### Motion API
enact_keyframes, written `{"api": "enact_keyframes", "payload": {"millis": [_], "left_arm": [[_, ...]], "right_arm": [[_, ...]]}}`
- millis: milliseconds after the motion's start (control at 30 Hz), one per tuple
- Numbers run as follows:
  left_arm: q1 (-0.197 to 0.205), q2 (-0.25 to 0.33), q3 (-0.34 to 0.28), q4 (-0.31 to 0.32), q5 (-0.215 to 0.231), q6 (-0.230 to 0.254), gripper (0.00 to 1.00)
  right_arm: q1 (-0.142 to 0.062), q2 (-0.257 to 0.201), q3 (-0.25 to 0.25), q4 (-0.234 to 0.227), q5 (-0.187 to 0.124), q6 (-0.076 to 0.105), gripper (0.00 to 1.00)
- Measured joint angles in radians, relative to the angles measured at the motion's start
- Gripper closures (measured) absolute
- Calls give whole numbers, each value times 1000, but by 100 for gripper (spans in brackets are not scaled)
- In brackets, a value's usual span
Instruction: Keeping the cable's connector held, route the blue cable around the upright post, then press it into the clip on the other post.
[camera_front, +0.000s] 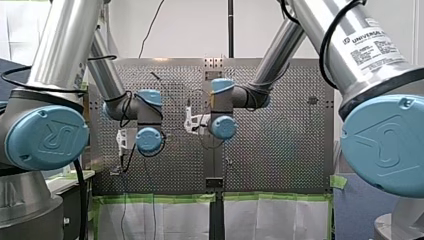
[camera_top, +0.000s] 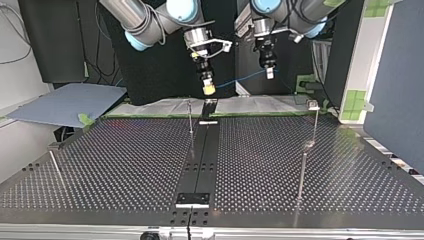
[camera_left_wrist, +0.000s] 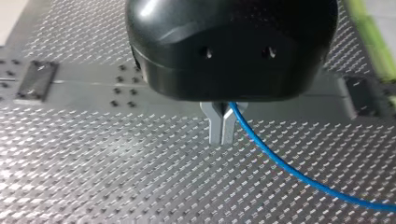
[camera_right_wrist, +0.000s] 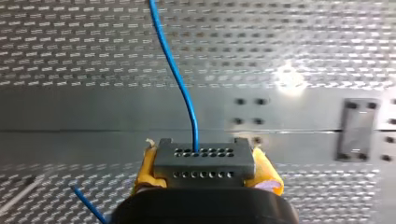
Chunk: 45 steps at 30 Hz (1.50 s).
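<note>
Found my right gripper (camera_top: 208, 89) high over the far edge of the counter (camera_top: 125, 165), just left of centre in the top view, with yellow pads closed tight on the dark connector (camera_right_wrist: 204, 161), one pad against each end. Noted two rows of small holes across the connector's face and the blue cable (camera_top: 240, 79) leaving the upper row. Traced the cable in the top view as a nearly straight line running right and slightly upward to my left gripper (camera_top: 270, 73), also high above the far edge. Confirmed in the left wrist view metal fingers (camera_left_wrist: 217, 128) pressed together without a gap, gripping the cable, which emerges at their root and trails off to one side over the perforated plate. Logged the cable well apart from both posts: the upright post (camera_top: 190, 120) beside the counter's centre strip on the far side, below my right gripper, and the clip post (camera_top: 315, 125) at the right, carrying the clip (camera_top: 313, 105) at its top. Saw a second short run of blue beside my right gripper in its wrist view; cannot tell where it leads.
</note>
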Motion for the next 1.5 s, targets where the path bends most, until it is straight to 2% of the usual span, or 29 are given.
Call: {"api": "enact_keyframes", "payload": {"millis": [267, 400, 533, 700, 867, 1133, 1300, 1500], "left_arm": [[18, 80, 75, -80, -10, 14, 100], [24, 119, 115, -119, -15, 15, 100], [32, 163, 159, -164, -38, 15, 100], [43, 209, 197, -209, -48, 14, 100], [58, 256, 242, -257, -51, 10, 100], [87, 332, 308, -332, -48, 19, 100], [107, 377, 329, -377, -37, 20, 100], [134, 427, 363, -438, -4, 27, 100]], "right_arm": [[-6, -90, -77, 90, -23, 4, 100], [-8, -112, -97, 130, -36, 7, 100], [-9, -117, -116, 167, -49, 13, 100], [-12, -118, -145, 222, -61, 21, 100], [-17, -117, -176, 259, -77, 38, 100], [-21, -116, -238, 289, -93, 46, 100], [-27, -114, -287, 300, -105, 63, 100], [-38, -112, -340, 314, -121, 79, 100]]}}
